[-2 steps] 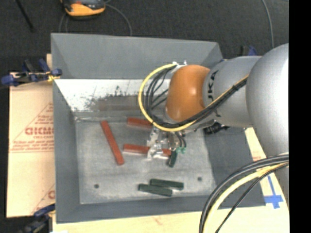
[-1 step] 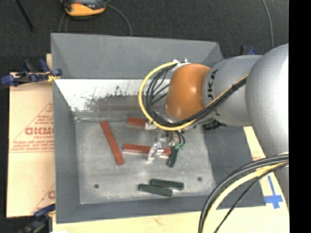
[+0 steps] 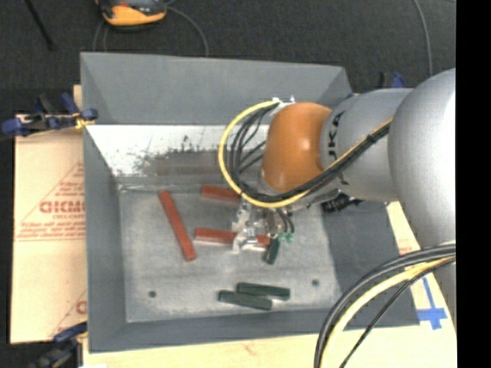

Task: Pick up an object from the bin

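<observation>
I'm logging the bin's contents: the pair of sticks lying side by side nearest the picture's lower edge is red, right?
Not red: the pair of sticks is dark green, as the camera view shows. They do lie side by side nearest the lower edge.

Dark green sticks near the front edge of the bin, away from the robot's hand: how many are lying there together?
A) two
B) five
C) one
A: two dark green sticks lie flat and close beside each other on the floor of the bin, apart from the gripper, which is further up the picture.
</observation>
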